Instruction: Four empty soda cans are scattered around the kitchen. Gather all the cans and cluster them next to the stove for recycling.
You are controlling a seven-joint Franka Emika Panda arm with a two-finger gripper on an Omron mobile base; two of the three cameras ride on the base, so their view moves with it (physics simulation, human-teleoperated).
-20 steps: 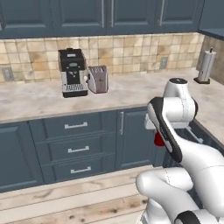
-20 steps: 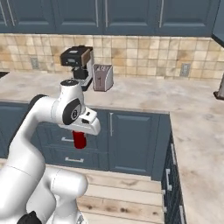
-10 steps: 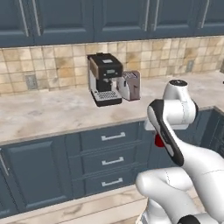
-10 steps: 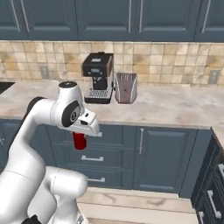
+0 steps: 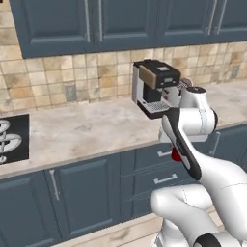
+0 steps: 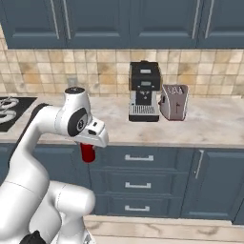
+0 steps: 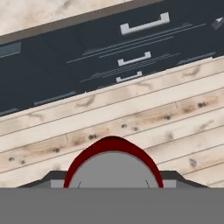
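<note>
A red can [image 6: 87, 153] hangs upright under the hand, and my gripper [image 6: 88, 145] is shut on it, in front of the blue drawer fronts and below the counter edge. From the left base view a sliver of the same can [image 5: 176, 155] peeks out behind the forearm. In the hand view its silvery top and red rim [image 7: 113, 159] sit between the two dark fingertips [image 7: 52, 177], over the wooden floor. The stove [image 5: 13, 137], black glass with grey burners, lies at the far left of the counter; its corner [image 6: 14, 109] also shows in the right base view.
A black coffee machine [image 6: 144, 90] and a silver toaster [image 6: 174, 102] stand on the beige counter [image 6: 209, 125] against the tiled wall. Blue drawers [image 6: 138, 171] and cabinet doors run below, upper cabinets above. Wooden floor [image 7: 175, 113] lies under the hand.
The base has driven left along the counter, so the coffee machine and toaster slid right in both views and the stove came into sight. The arm still holds the can the same way.
</note>
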